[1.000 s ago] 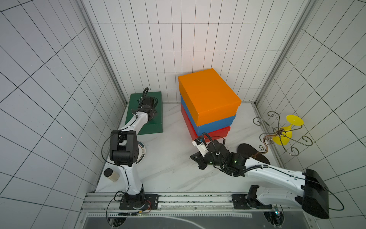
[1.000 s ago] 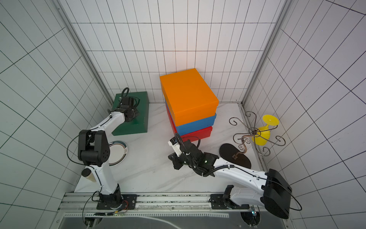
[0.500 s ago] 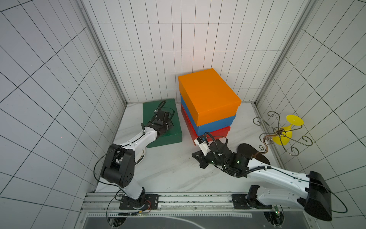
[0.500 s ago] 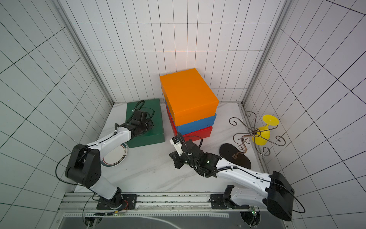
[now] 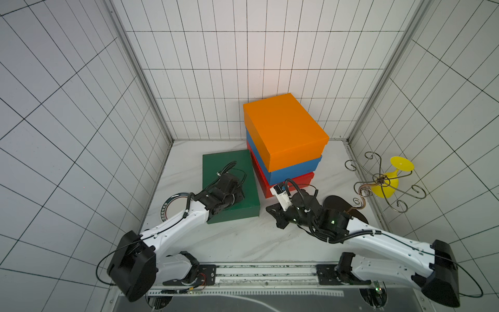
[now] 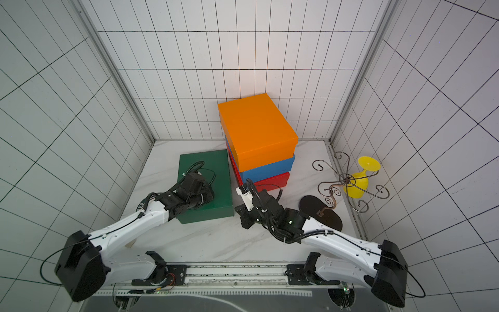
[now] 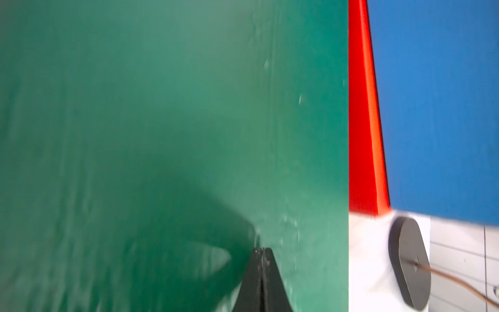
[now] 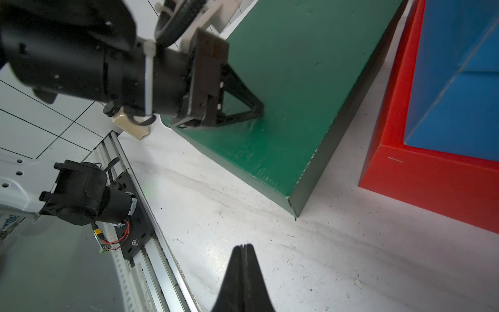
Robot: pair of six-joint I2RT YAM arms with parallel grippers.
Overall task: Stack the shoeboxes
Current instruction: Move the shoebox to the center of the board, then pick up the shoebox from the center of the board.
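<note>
Four shoeboxes, two arms, one wire stand, one yellow goblet.

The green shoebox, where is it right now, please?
In both top views the green shoebox lies on the table left of the red box, left gripper on its lid.

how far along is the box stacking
Done: orange box sits on blue box on red box. In hand: the shut left gripper seems to press on the lid of the green box, which lies on the table beside the stack. Left: green box has to go on top; right gripper is shut, holding nothing.
</note>
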